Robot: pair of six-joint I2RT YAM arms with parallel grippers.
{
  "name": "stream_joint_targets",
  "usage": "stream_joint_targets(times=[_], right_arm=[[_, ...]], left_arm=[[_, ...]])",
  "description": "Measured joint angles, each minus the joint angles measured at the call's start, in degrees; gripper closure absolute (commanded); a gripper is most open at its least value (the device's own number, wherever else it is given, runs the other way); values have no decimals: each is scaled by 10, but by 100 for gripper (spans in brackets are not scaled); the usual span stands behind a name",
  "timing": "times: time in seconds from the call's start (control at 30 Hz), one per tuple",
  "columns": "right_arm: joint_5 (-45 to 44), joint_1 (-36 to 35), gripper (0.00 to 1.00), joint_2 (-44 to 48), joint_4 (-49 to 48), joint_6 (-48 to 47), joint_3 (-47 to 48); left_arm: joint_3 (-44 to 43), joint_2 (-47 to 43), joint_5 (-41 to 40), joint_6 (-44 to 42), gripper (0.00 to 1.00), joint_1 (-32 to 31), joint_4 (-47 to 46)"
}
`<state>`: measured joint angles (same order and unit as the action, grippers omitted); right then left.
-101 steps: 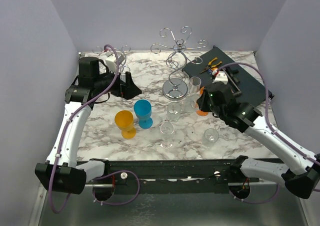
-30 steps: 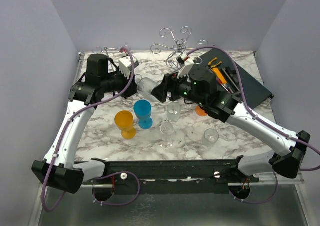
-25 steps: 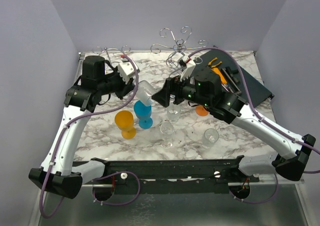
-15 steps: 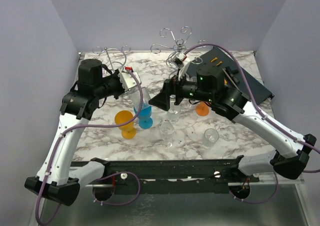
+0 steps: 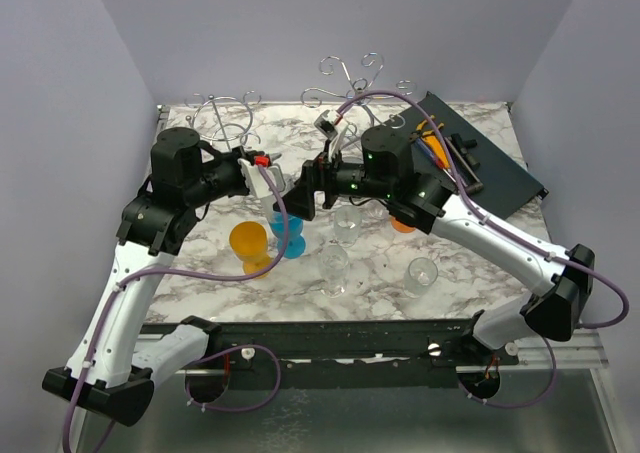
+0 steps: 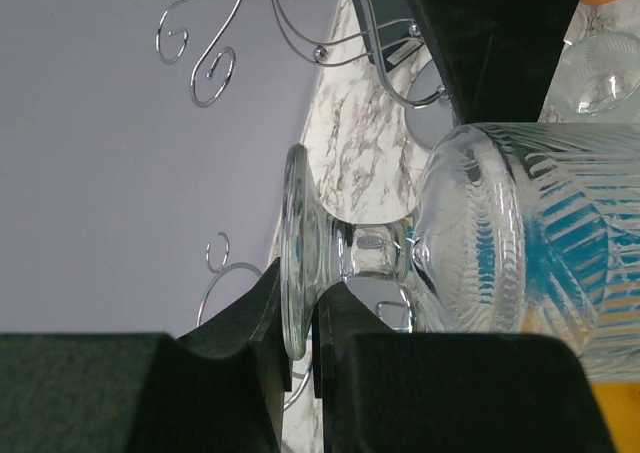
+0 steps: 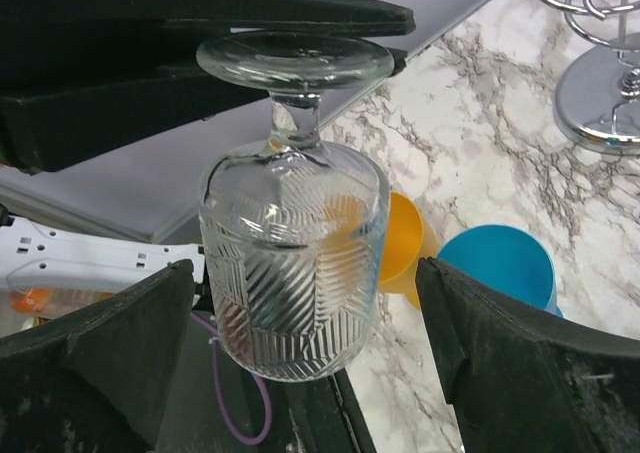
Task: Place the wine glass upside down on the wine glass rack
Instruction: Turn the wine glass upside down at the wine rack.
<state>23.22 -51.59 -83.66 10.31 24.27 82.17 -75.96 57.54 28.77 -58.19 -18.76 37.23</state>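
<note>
The left tool [image 6: 300,311] is pinching narrowly on the flat foot of the glass [image 7: 293,263], holding it in the air. In the right wrist view the glass is hanging foot up and bowl down. The right tool [image 7: 300,318] is standing wide, one finger on each side of the ribbed bowl and not gripping it. From above, the glass is sitting between the two tools, over the blue cup [image 5: 290,235] and just beside the orange cup [image 5: 248,241], both on the counter [image 5: 470,263]. The rack [image 5: 345,83] is standing behind the tools, apart from the glass.
</note>
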Motion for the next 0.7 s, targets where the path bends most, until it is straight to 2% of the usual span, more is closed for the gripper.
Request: stream_joint_targets(times=[0.4, 0.47, 0.6, 0.7], right_arm=[[37, 0, 2, -37, -107, 14, -27], [39, 0, 11, -41, -111, 14, -31], [38, 0, 40, -41, -131, 17, -52], [29, 0, 55, -34, -156, 18, -75]], left_arm=[[22, -4, -12, -43, 100, -15, -50], [24, -5, -13, -47, 100, -16, -57], [28, -5, -15, -52, 100, -16, -70], [35, -7, -17, -53, 100, -16, -72]])
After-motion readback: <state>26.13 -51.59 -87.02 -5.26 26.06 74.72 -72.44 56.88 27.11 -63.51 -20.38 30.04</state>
